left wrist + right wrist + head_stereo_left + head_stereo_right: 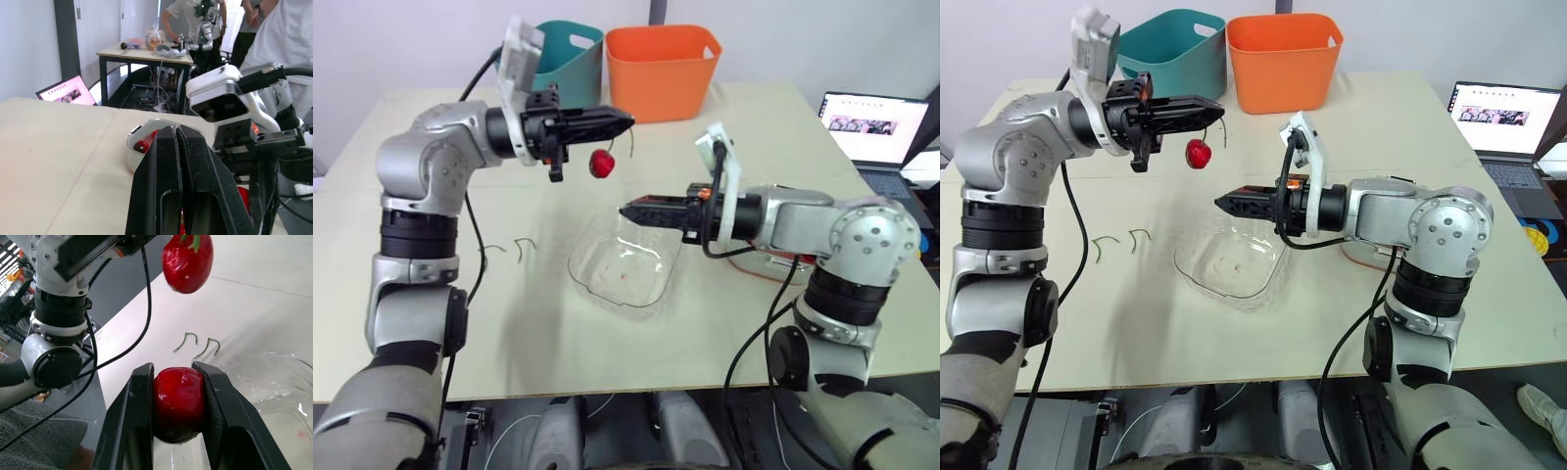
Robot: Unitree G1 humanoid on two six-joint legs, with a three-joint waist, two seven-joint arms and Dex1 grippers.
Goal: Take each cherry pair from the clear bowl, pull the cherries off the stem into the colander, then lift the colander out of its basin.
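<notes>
Table point(783, 127) runs under both arms. An orange bin point(663, 69) and a teal bin point(570, 59) stand side by side just beyond the left gripper point(625, 121). A laptop point(873, 132) sits open well behind the right gripper point(625, 210), out past that arm's shoulder.

The bowl point(1200, 269) lies on the table right under the right gripper's tips. The basin point(131, 156), white with red fruit showing inside, sits behind that gripper, beside its forearm; the colander cannot be told apart from it.

The left gripper is held high, above and beyond the right one, its fingers point(166, 161) pressed together on a stem point(1224, 134). The right gripper points toward the robot's left above the bowl and pinches a cherry point(178, 404) between its two pads.

A second cherry point(601, 163) dangles just below the left gripper's tips, clear of the right gripper and above the bowl's far edge.

Two bare stems point(526, 243) lie on the table below the left gripper's arm, to the left of the bowl.
</notes>
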